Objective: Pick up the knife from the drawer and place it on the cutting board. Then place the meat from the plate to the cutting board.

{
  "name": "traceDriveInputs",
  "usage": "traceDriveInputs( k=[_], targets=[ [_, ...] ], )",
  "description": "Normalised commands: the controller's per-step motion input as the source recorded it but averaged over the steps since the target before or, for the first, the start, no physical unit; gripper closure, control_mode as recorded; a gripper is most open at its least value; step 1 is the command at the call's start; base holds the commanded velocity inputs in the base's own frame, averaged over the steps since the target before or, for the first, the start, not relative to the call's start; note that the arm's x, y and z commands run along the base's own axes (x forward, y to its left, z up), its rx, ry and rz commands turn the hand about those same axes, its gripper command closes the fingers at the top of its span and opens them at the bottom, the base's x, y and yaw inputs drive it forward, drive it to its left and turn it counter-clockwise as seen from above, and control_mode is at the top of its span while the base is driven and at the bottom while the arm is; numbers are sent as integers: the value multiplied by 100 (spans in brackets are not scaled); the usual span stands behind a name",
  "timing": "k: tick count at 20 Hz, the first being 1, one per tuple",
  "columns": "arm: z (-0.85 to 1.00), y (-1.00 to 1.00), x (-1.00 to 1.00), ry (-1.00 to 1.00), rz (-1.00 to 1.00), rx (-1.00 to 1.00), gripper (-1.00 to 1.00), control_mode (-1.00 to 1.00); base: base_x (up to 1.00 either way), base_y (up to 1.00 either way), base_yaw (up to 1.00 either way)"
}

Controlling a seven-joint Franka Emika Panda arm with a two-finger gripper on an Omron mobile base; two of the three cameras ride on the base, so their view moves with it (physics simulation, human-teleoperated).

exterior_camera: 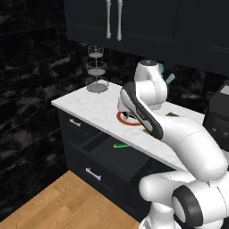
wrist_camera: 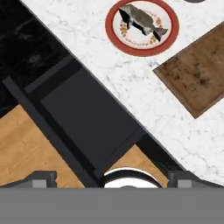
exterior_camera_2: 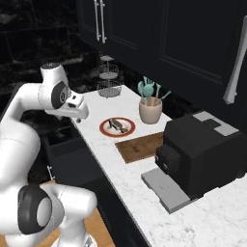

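1. The tool (wrist_camera: 111,179) hangs over the open drawer (wrist_camera: 83,118), jaws spread wide, holding nothing.
2. A green sliver, likely the knife (exterior_camera: 120,145), lies at the drawer's far edge under the desk (wrist_camera: 131,83) lip.
3. It looks light, stiff and slippery; grip the handle, not the thin blade.
4. The meat (wrist_camera: 142,19) sits on the plate (wrist_camera: 114,39), left of the cutting board (wrist_camera: 197,74).

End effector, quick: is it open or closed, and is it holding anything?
End effector: open and holding nothing, hanging above the pulled-out drawer.
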Motion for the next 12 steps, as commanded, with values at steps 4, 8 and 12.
traceDriveInputs(
  k=[4,8,12],
  targets=[
    [-99,88,25,6,-43,0,-100,-100,0,0,0],
    [-81,5,24,27,-30,1,-100,-100,0,0,0],
    [-74,0,14,26,-21,5,-100,-100,0,0,0]
  ],
)
